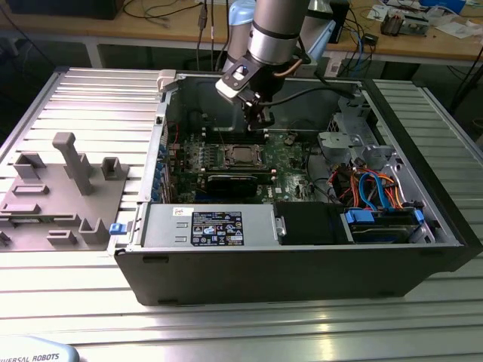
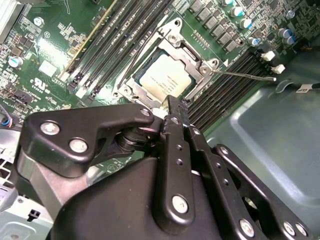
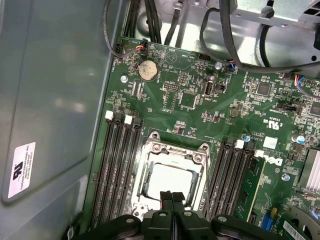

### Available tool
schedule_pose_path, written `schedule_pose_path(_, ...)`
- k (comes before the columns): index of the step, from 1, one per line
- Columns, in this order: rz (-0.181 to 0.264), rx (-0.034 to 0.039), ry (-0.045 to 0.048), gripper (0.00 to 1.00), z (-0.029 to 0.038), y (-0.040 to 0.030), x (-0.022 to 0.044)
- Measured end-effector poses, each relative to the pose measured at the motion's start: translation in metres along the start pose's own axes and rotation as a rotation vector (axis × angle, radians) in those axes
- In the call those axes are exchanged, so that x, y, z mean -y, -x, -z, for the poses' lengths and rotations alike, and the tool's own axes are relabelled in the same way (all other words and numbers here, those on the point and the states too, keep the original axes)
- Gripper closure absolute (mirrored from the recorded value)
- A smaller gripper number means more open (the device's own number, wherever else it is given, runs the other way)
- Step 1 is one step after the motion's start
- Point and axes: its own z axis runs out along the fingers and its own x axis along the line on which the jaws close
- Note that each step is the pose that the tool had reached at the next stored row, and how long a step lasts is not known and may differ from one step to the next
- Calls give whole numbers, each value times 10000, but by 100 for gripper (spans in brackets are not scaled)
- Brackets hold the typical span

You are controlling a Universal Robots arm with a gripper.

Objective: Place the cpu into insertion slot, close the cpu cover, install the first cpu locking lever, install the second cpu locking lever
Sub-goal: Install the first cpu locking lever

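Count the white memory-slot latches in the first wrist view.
4. Two white latches cap memory slots on one side of the cpu; two more on its other side. The gripper may hide others.

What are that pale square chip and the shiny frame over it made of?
The small square chip with the dull silver-grey top looks like matte metal: pale, soft sheen. The thin silver frame plate with the square cut-out seems polished stamped sheet metal, perhaps steel: bright glints, bent tabs.

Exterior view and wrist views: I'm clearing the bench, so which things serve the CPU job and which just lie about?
Job: cpu, cpu cover, locking lever, gripper.
Lying about: grey fixture block, blue cables, coin battery, memory slots.
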Motion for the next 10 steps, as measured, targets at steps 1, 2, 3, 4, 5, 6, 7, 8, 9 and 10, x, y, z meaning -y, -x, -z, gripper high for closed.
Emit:
schedule_pose_path(1, 26, 2, -2, 89, 0, 0, 0)
schedule_pose_path(2, 59, 5, -3, 89, 0, 0, 0)
schedule_pose_path(3, 78, 6, -4, 89, 0, 0, 0)
schedule_pose_path(4, 99, 8, -5, 89, 0, 0, 0)
schedule_pose_path(5, 114, 10, -6, 89, 0, 0, 0)
schedule_pose_path(6, 129, 11, -7, 89, 0, 0, 0)
schedule_pose_path(7, 143, 12, -7, 89, 0, 0, 0)
schedule_pose_path(8, 160, 14, -9, 89, 0, 0, 0)
schedule_pose_path(9, 186, 15, -10, 89, 0, 0, 0)
schedule_pose_path(10, 229, 19, -12, 89, 0, 0, 0)
